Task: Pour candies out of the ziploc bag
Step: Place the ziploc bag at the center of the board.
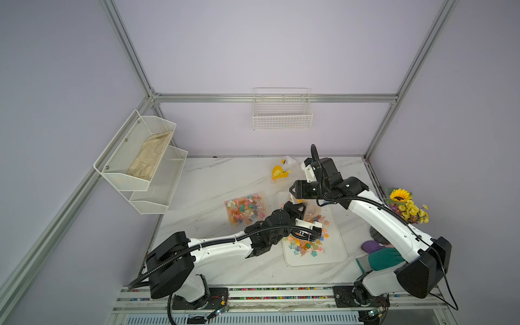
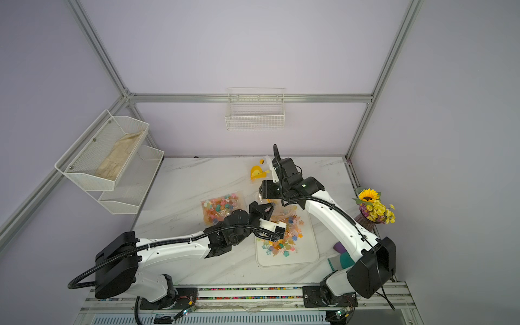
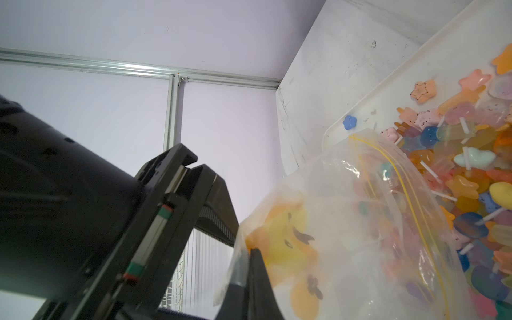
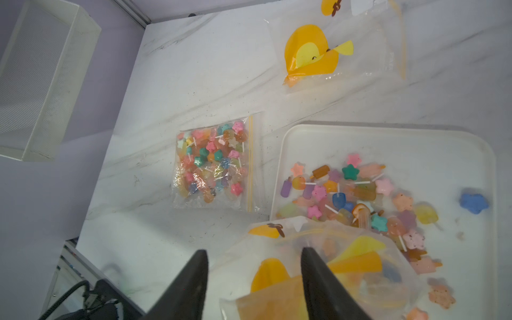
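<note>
In both top views, the small translucent star- and flower-shaped candies [image 1: 305,244] [image 2: 281,246], orange, pink, blue, green and yellow, many on thin pale sticks, lie heaped on the white rounded plastic tray [image 1: 339,253] [image 2: 311,253] on the white marble-patterned table [image 1: 219,180] [image 2: 191,180]. Over the tray's far end the clear orange-printed ziploc bag [image 1: 311,210] [image 2: 284,211] hangs between the left pincer [image 1: 295,207] and the right pincer [image 1: 292,192]. Just beside the tray lies a flat second clear bag full of sweets [image 1: 246,208], and farther back an empty clear bag printed with a yellow duck [image 1: 281,172]. A two-tier white mesh shelf [image 1: 123,180] on the side wall holds a beige cloth [image 1: 150,159] in its upper bin. In the left wrist view, the left pincer [image 3: 243,243] is clamped together on a corner of the ziploc bag [image 3: 346,221], whose yellow zip line faces the candies [image 3: 457,166] on the tray [image 3: 388,91]. Coloured shapes show through the film, and whether they lie inside or beneath it cannot be told. In the right wrist view, the right pincer [image 4: 255,253] stands apart. One of its fingers [image 4: 315,271] is over the ziploc bag [image 4: 360,263] and the other is off it, above the table [image 4: 166,83]. Candies [image 4: 360,191] crowd the tray [image 4: 415,144], and a lone blue one [image 4: 473,203] sits apart.
</note>
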You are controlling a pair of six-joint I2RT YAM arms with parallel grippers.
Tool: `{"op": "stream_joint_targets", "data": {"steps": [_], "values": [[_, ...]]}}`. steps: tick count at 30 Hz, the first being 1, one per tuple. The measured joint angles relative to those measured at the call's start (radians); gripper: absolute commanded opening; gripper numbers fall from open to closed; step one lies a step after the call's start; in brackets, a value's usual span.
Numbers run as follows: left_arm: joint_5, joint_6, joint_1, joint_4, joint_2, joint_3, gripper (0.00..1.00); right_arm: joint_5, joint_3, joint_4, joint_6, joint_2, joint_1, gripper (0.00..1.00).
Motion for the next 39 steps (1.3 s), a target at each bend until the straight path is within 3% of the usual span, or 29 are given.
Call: {"op": "stream_joint_targets", "data": {"steps": [11, 29, 30, 35, 39], "values": [[-0.011, -0.008, 0.008, -0.006, 0.009, 0.000, 0.00, 0.104, 0.005, -0.021, 0.000, 0.000, 0.010, 0.00], [-0.083, -0.143, 0.030, -0.055, 0.023, 0.021, 0.00, 0.273, 0.004, -0.035, 0.036, -0.128, 0.021, 0.00], [-0.084, -0.148, 0.030, -0.049, 0.023, 0.023, 0.05, 0.278, 0.004, -0.035, 0.037, -0.135, 0.021, 0.00], [-0.090, -0.201, 0.030, -0.067, 0.021, 0.026, 0.55, 0.288, 0.004, -0.009, 0.039, -0.140, 0.020, 0.00], [-0.096, -0.279, 0.030, -0.081, 0.000, 0.026, 0.79, 0.286, 0.004, 0.004, 0.039, -0.138, 0.018, 0.00]]}}
